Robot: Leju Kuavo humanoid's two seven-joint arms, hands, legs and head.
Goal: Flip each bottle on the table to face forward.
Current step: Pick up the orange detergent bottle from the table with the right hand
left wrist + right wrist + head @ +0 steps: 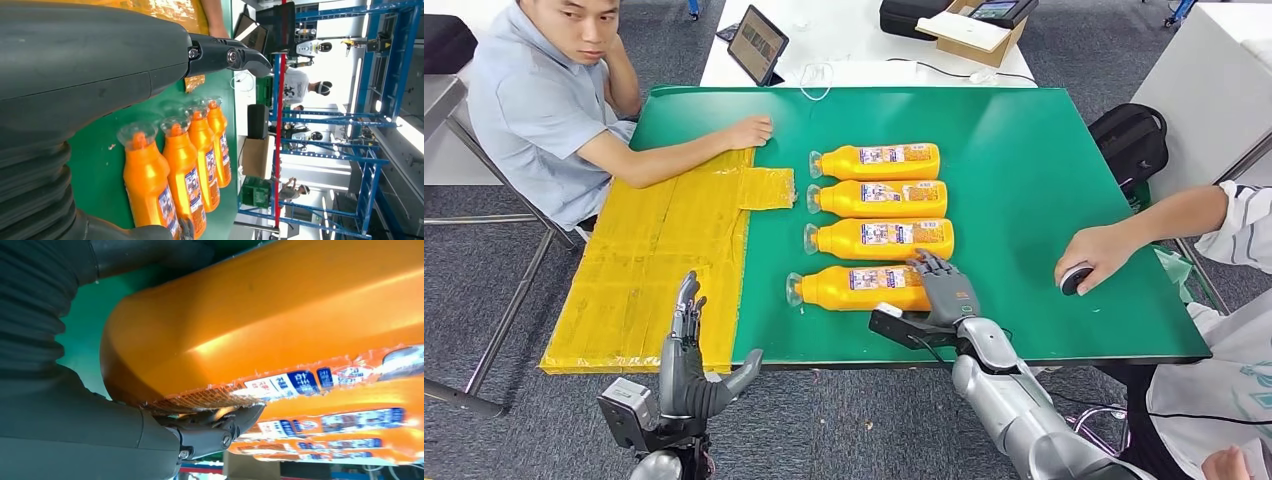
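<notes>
Surface: green table [1024, 150] bearing four orange bottles [879, 199] lying in a row, caps pointing left.
Right hand [946, 287]: fingers wrapped over the nearest bottle [864, 287] at its base.
Left hand [692, 365]: raised off the table's near edge, fingers spread, holding nothing.
Beside: yellow mat [659, 250]; seated people at both ends.

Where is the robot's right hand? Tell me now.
In the head view, the right hand lies on the base end of the nearest bottle, the front one of four lying in a row on the green table.

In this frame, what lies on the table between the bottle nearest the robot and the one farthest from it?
Two more orange bottles, lying on their sides in the same row, caps toward the yellow sheet. The head view shows all four, with the right hand at the nearest bottle, opposite the farthest bottle.
</notes>
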